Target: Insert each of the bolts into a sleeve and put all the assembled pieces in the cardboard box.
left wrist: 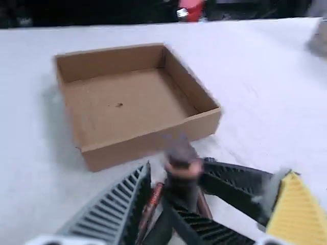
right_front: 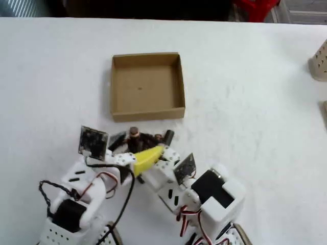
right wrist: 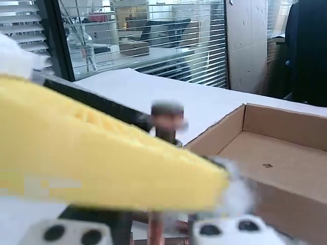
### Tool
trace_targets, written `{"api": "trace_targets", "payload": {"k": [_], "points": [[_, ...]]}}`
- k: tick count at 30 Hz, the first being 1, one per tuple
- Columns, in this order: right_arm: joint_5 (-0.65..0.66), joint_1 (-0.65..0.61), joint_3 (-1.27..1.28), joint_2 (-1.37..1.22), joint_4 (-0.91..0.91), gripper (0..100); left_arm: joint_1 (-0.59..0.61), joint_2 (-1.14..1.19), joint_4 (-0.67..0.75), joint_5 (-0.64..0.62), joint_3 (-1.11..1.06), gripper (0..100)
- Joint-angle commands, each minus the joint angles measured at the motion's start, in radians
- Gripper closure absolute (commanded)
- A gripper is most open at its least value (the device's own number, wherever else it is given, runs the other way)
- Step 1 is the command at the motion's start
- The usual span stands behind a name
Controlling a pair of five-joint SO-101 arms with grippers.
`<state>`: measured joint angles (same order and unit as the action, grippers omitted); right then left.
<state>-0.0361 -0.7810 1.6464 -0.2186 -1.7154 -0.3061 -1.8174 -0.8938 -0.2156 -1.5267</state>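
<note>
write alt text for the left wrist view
A bolt stands upright at the left gripper, close to the camera, with the black right gripper beside it. Behind them an empty box sits on a white table.

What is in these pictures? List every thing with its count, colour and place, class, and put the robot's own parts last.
table: 1, white, under everything.
cardboard box: 1, brown, mid-table, open, nothing in it but a speck.
upright bolt: 1, dark head, coppery below, between the box and the grippers.
small pieces: count unclear, dark and coppery, beside the bolt.
beige object: 1, right edge of the high view.
red object: 1, beyond the table's far edge.
left gripper: 1, dark grey and yellow, at the bolt.
right gripper: 1, black, close against the left one.
left arm and right arm: 2, white, near edge.
</note>
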Motion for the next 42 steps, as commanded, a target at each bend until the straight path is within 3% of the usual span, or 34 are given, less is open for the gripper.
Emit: {"api": "trace_targets", "payload": {"k": [1,12,20,25,36,42], "points": [[0.005,0.012,-0.012,0.025,0.021,98.3,0.071,0.008,-0.005,-0.012,0.083,60],[0.005,0.012,-0.012,0.025,0.021,98.3,0.229,0.008,-0.005,-0.011,0.144,61],[0.005,0.01,-0.006,0.025,0.022,98.3,0.321,0.015,0.015,-0.011,0.196,85],[0.005,0.01,-0.005,0.027,0.022,98.3,0.329,0.028,0.017,-0.006,0.201,89],[0.005,0.051,-0.011,0.033,0.021,98.3,0.371,0.601,0.023,-0.006,0.393,89],[0.005,0.068,-0.011,0.035,0.016,98.3,0.383,0.757,0.003,-0.005,0.358,89]]}}
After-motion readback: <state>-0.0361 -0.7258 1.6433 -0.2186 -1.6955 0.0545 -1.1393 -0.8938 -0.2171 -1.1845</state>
